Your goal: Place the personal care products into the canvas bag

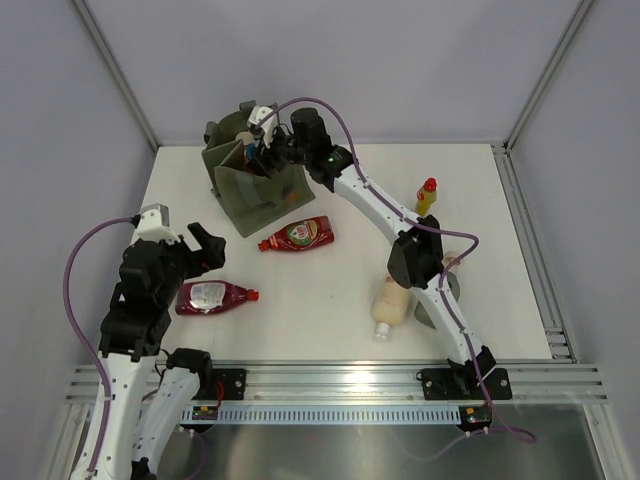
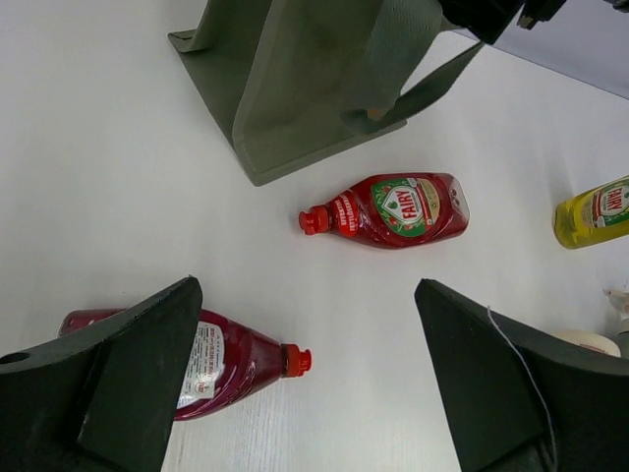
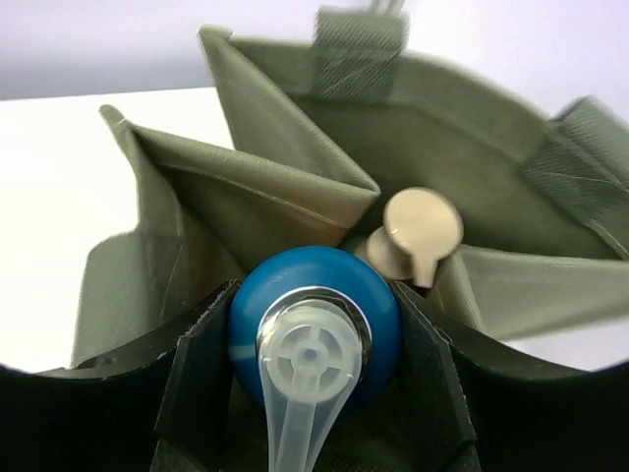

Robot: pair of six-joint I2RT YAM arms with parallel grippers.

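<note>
Personal care products (image 1: pixel 212 296) left out on the desk (image 1: pixel 330 335) come first. The near dark red bottle (image 2: pixel 231 359) lies on its side, cap pointing right, just under the left hand (image 2: pixel 307 295), which hangs released with its fingers spread wide. In the wrist view the bottle sits beside the left finger rather than between the two, so I judge a grasp would first need a shift toward it. Across the near desk the cream bottle (image 1: pixel 390 302) lies flat, partly beneath the right arm's elbow, which probably makes it awkward for that arm to reach. Farther in, the second dark red bottle (image 1: pixel 297 235) lies label up, just in front of the canvas bag (image 1: pixel 250 200), with bare desk around it and open room for a pick from above. The yellow bottle (image 1: pixel 427 197) stands upright well to the right, apart from the rest and short of the desk's right edge. Farthest, the bag stands open near the far left corner. The right hand (image 3: pixel 313 339) is clenched on the blue bottle (image 3: pixel 295 285), cap toward the wrist, over the bag's mouth, probably so it goes in base first. Room there is tight: a side wall folds inward on the left, and a beige pump (image 3: pixel 423 224) already inside sits just beside the blue bottle.
</note>
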